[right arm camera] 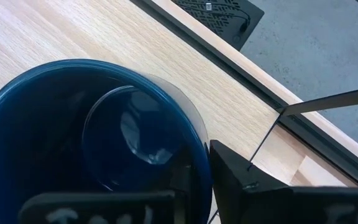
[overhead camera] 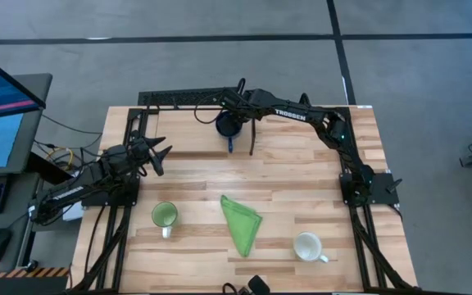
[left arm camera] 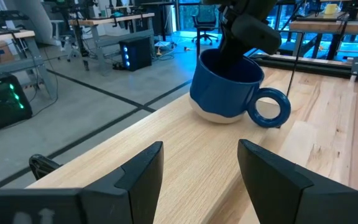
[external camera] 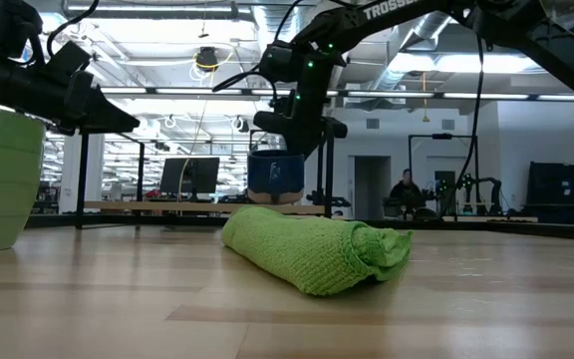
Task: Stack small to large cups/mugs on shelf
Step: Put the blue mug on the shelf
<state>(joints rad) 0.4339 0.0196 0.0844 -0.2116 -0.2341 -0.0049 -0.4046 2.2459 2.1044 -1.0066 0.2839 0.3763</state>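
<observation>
Nearest us in the low view lies a nubby folded green cloth [external camera: 312, 249]. We count three glazed mugs: the right gripper [overhead camera: 234, 123] clamps the blue mug [overhead camera: 227, 125] top centre; the left gripper [overhead camera: 156, 152] gapes.

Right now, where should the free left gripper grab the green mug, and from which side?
Probably the rim wall opposite the handle, coming from above: the green mug stands upright, mouth open upward, white handle toward the table's near edge. The left gripper is open.
</observation>
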